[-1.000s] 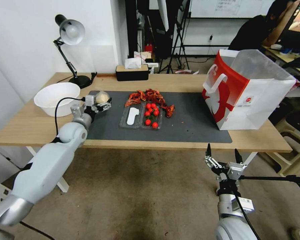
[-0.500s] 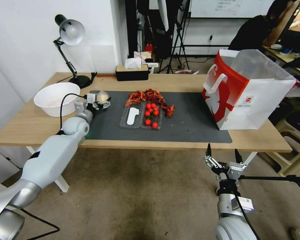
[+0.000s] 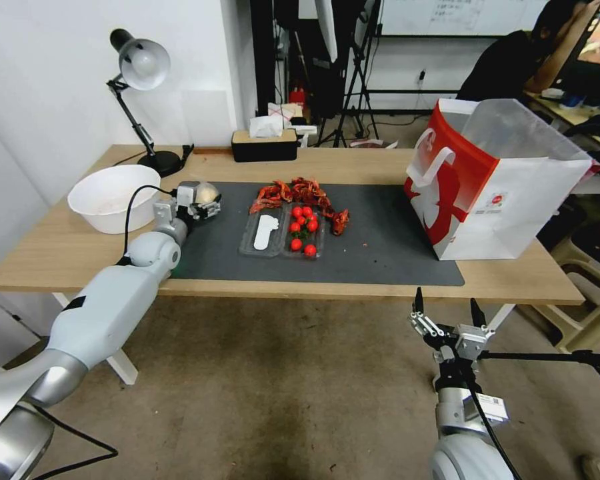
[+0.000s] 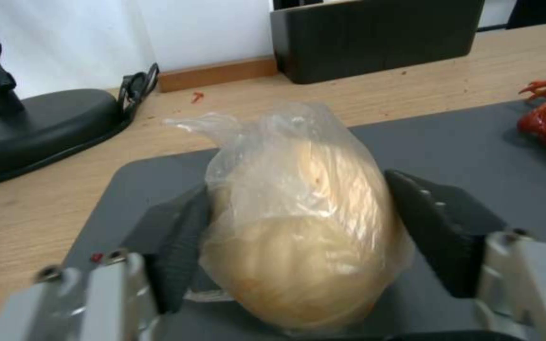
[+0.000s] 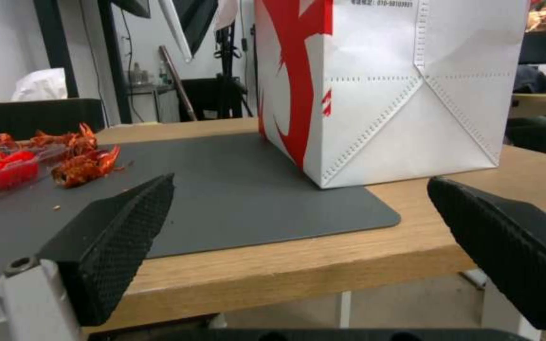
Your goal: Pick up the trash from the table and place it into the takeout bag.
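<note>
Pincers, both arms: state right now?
Left pincer: closing on the small clear bag, over the mat.
Right pincer: open, empty, below the table edge.

Tabletop (image 3: 380, 167): light wood grain, white legs. Mat (image 3: 380, 247): plain dark grey. Takeout bag (image 3: 513, 200): red side panel with white swirl, white front with small red logo, white strap handles, dotted stitch lines on the white. Small clear bag (image 4: 298, 213): transparent film over pale yellow-beige lump. Left end effector (image 4: 298, 246): black pads, silver-grey body. Right end effector (image 5: 323, 246): black cross-hatched pads, silver mounts. Clear tray (image 3: 283, 233): bright red tomatoes, white insert. Shells (image 3: 300, 193): orange-red. Bowl (image 3: 110, 197): white. Lamp (image 3: 140, 67): black base, grey shade. Tissue box (image 3: 265, 145): black.
</note>
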